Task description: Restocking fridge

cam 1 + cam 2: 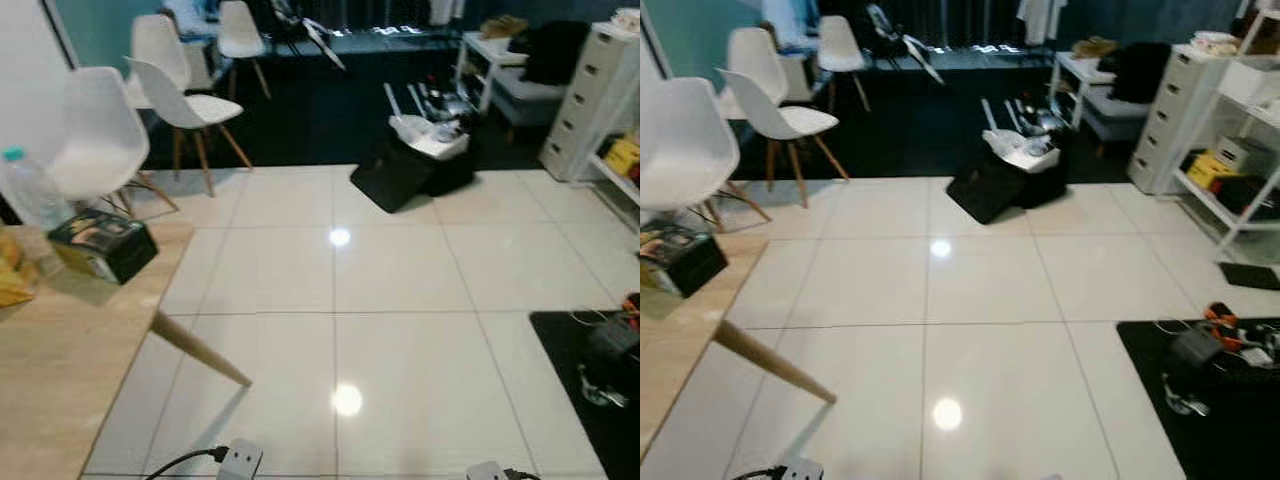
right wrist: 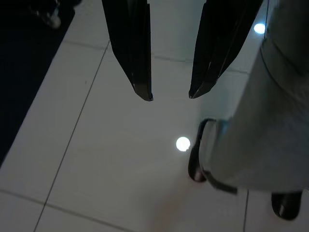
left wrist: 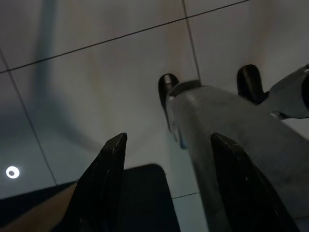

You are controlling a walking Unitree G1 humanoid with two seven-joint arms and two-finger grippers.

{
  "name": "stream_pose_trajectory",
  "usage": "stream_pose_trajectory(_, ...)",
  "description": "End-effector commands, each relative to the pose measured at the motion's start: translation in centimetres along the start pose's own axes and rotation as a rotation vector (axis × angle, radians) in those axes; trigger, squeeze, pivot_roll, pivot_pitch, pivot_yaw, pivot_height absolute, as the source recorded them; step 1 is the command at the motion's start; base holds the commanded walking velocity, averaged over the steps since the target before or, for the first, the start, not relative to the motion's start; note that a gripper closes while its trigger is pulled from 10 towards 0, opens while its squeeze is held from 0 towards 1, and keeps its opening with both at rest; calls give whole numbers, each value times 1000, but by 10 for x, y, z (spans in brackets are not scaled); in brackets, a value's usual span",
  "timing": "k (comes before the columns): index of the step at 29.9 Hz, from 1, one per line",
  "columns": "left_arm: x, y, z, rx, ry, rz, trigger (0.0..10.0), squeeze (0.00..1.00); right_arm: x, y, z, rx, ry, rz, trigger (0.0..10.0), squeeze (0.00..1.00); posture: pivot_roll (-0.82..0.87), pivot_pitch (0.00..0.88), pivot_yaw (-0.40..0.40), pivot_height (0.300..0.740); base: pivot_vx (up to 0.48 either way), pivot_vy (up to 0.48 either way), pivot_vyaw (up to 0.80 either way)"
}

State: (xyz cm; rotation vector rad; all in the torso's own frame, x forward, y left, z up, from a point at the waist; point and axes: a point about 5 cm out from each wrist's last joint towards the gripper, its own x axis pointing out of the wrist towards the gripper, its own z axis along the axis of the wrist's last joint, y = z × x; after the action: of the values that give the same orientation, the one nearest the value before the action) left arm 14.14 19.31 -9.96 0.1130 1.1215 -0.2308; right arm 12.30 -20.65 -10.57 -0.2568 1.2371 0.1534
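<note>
My left pincer (image 3: pixel 166 145) and right pincer (image 2: pixel 170 94) hang parted wide, empty, above the glossy white tiled floor (image 1: pixel 400 300). The clear plastic bottle (image 1: pixel 30 190) stands on the light wooden surface (image 1: pixel 70 350), beside its far edge; walking risks clipping that surface's slanted leg (image 1: pixel 200 352).

Glossy white floor tiles (image 1: pixel 400 300); matt wood table (image 1: pixel 60 370); smooth plastic chairs (image 1: pixel 185 95); clear plastic bottle (image 1: pixel 28 185).

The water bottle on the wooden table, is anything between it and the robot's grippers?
Yes, the box beside it. The water bottle stands on the wooden table beside a dark box. Both grippers, left gripper and right gripper, hang open over bare floor tiles, away from the table.
</note>
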Motion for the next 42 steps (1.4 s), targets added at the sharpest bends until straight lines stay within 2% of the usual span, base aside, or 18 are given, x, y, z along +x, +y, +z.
stream_pose_trajectory(1,-1,0,-5,-8,14,0,10000,0,0,2,5,-14,-13,12,10000,0,43,0,-11,740,0,0,800)
stream_pose_trajectory(42,0,-2,-5,-17,16,0,10000,0,0,1,1,-35,2,-11,10000,0,43,0,-11,740,0,0,771)
